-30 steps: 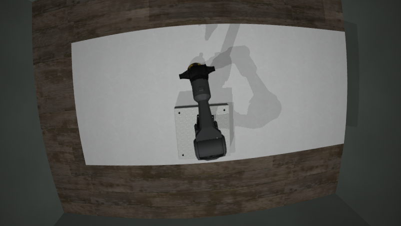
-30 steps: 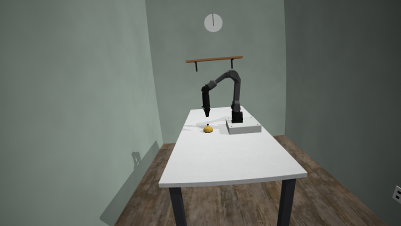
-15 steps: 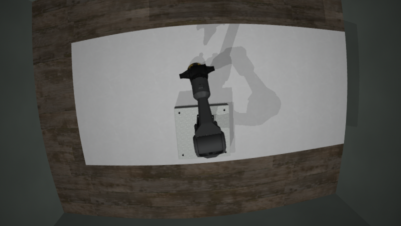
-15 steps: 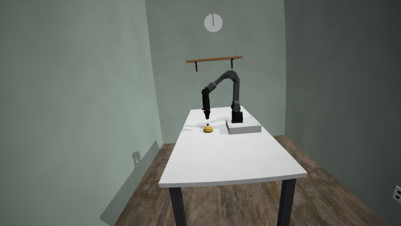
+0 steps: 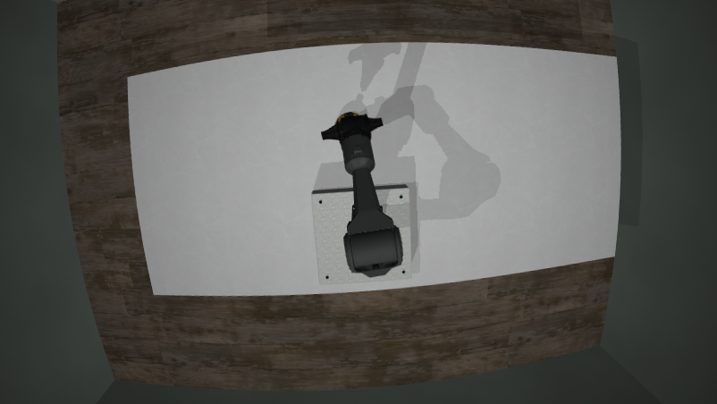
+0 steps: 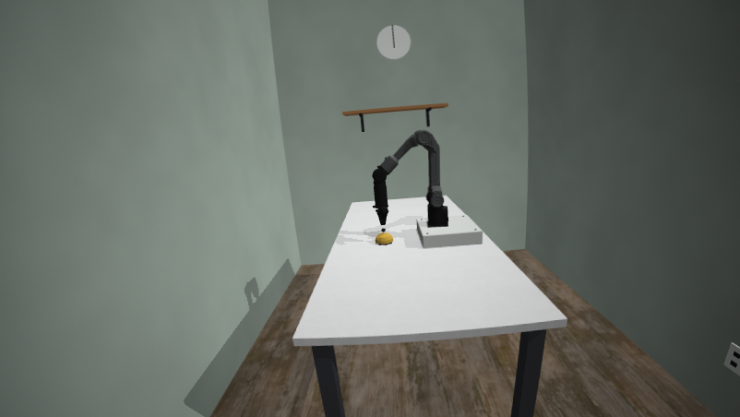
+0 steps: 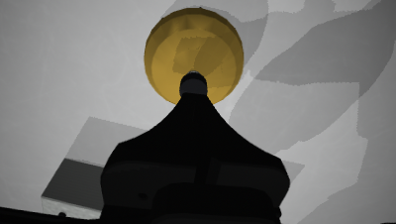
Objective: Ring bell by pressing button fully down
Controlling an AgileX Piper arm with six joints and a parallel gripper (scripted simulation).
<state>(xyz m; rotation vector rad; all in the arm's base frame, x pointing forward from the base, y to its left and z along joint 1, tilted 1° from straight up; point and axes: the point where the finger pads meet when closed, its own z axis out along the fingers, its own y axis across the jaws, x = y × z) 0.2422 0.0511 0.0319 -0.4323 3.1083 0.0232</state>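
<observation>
Bell [image 6: 384, 238] stood loose on the white desk [image 6: 430, 295] directly under the gripper [image 6: 383, 222]; judged light and free to slide, with a rigid dome and a small dark button [image 7: 193, 83] that yields to a light touch, so contact belongs on the button only, straight down, nothing gripped. Gripper fingers were fully together, holding nothing, pointing down. In the wrist view the tip sat at the button's near edge, and actual contact could not be told
</observation>
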